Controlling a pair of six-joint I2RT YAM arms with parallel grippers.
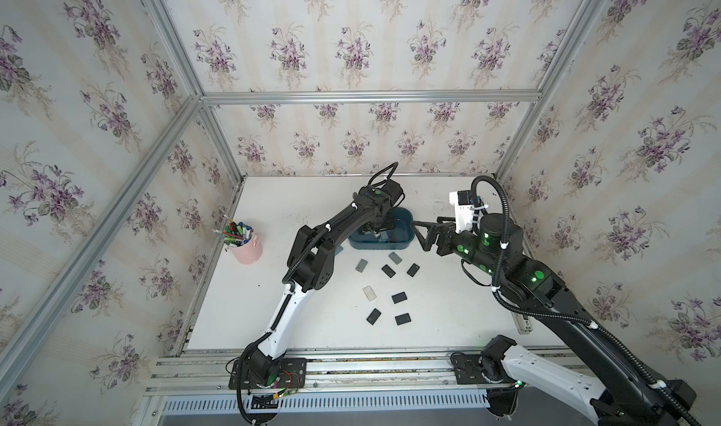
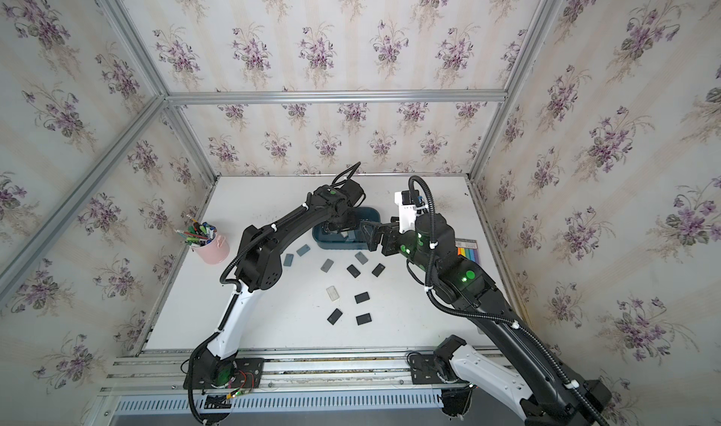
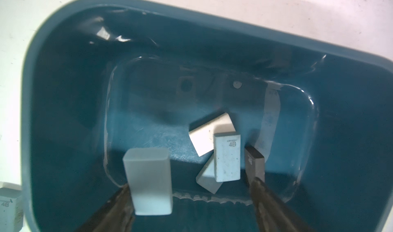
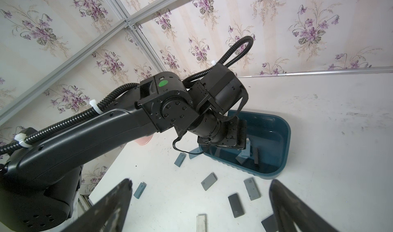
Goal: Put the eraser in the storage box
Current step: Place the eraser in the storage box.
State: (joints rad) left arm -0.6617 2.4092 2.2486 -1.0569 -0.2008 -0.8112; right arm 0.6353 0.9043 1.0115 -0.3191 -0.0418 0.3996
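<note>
left gripper [image 3: 191, 183] jaws wide inside storage box [image 3: 63, 92], pale eraser [image 3: 148, 182] beside one finger [image 3: 119, 199], right gripper [image 4: 201, 181] jaws wide, empty, right of box

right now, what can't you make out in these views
Both top views: left arm hides most inside the storage box.
Left wrist view: pale eraser beside the left end effector is blurred; touching it or falling, unclear.
Same view: 4B eraser outside the storage box, cut by the frame edge.
</note>
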